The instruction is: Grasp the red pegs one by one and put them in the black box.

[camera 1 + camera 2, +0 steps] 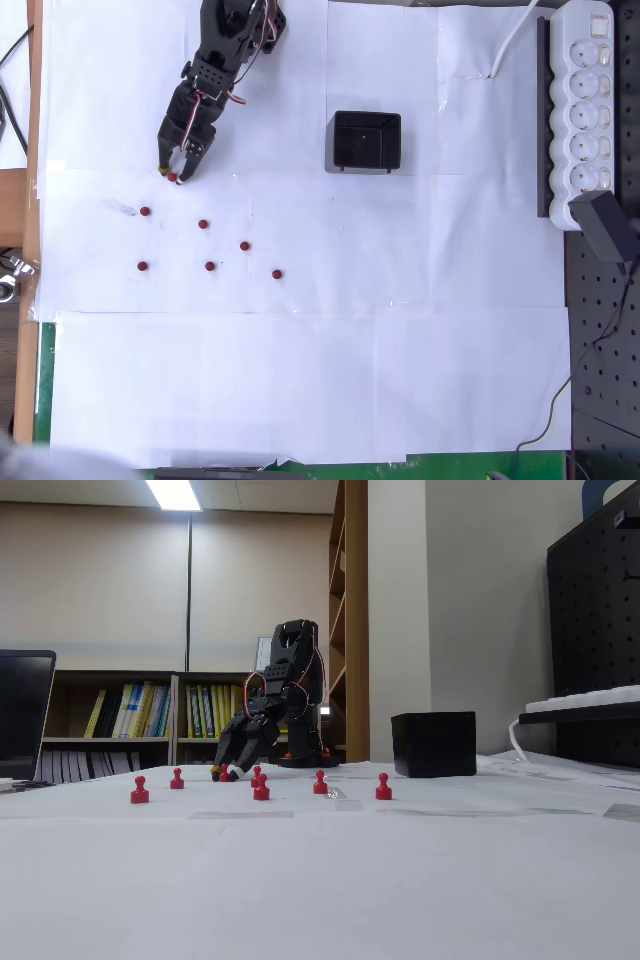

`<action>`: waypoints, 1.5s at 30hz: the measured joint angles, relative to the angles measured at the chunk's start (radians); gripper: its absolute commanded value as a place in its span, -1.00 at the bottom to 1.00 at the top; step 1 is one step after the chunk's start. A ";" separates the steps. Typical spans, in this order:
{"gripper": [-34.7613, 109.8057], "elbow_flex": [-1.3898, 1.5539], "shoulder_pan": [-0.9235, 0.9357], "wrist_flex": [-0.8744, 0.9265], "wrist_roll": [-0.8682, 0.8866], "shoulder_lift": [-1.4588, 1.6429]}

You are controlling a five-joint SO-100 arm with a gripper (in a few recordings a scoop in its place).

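Gripper (171,172) jaws nearly shut round a red peg (172,177) btwn tips; thin grip, peg may slip w/ lift.

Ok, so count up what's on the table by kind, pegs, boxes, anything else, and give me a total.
Red pegs: 7
Black box: 1
White power strip: 1
Total: 9

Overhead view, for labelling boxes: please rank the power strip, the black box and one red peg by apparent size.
1. Power strip, largest.
2. Black box.
3. Red peg, far the smallest.
All rest near table level, so camera distance hardly affects this order.
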 measured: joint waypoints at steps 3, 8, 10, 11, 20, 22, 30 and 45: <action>-0.45 0.000 0.002 -0.008 0.000 0.000; -0.52 0.000 0.002 -0.008 0.000 0.003; -0.52 0.000 0.002 -0.006 0.000 0.003; -0.52 0.000 0.002 -0.006 0.000 0.003; -0.52 0.133 -0.066 0.528 -0.038 -0.227; -0.52 0.244 -0.106 0.767 -0.061 -0.287; -0.52 0.873 -0.365 1.775 -0.190 -0.357; -0.52 1.224 -1.080 2.022 -0.664 -0.184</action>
